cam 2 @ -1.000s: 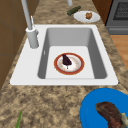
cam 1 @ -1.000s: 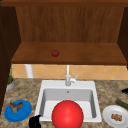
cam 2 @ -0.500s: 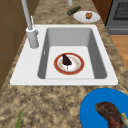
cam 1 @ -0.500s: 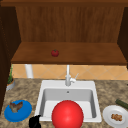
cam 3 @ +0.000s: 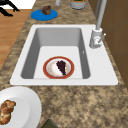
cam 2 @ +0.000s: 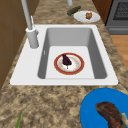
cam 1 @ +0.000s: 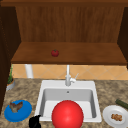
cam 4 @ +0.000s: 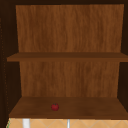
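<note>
Where 1 hand (cam 1: 35, 122) hovers, 3 plates (cam 1: 10, 117) sit.

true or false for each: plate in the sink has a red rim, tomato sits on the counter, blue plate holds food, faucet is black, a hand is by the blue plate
1. The plate in the sink has a red rim. True.
2. The tomato sits on the counter. False: it is on the cabinet shelf.
3. The blue plate holds food. True.
4. The faucet is black. False: it is light grey.
5. The left hand is near the blue plate. True.
</note>
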Robot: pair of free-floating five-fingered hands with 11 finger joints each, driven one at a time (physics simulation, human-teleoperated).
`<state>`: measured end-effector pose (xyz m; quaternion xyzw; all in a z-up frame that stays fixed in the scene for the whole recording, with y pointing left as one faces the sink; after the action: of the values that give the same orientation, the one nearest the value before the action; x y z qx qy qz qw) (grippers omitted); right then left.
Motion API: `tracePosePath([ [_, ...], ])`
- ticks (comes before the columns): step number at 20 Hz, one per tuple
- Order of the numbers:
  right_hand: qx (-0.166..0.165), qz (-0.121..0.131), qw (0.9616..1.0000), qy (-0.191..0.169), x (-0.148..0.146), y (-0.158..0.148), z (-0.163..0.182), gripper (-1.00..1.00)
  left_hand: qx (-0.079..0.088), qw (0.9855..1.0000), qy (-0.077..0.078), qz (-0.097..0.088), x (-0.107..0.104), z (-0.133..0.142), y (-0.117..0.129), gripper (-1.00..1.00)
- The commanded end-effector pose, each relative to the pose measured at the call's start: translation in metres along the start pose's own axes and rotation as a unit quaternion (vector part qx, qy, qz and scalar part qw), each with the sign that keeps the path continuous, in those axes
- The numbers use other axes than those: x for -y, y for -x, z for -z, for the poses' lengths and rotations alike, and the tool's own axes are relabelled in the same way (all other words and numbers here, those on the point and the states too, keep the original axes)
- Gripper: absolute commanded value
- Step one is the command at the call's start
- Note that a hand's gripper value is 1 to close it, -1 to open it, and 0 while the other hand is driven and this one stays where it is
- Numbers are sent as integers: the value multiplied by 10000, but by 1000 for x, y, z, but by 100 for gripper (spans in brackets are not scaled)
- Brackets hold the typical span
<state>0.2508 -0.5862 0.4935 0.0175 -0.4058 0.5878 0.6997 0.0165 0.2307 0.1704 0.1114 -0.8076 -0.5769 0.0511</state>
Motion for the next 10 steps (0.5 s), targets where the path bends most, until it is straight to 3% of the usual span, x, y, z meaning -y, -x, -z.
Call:
tracePosePath([
  [1, -24, 55, 10000, 42, -13, -20, -18, -100, 0, 10000, 0, 0, 0, 0, 0, 0],
  [6, 36, -10, 9999, 149, -33, -41, -31, -100, 0, 10000, 0, 0, 0, 0, 0, 0],
  [7, -53, -158, 9989, 431, -37, -45, -28, -100, 0, 10000, 0, 0, 0, 0, 0, 0],
  [10, -307, -70, 9985, 438, -58, -55, -26, -100, 0, 10000, 0, 0, 0, 0, 0, 0],
])
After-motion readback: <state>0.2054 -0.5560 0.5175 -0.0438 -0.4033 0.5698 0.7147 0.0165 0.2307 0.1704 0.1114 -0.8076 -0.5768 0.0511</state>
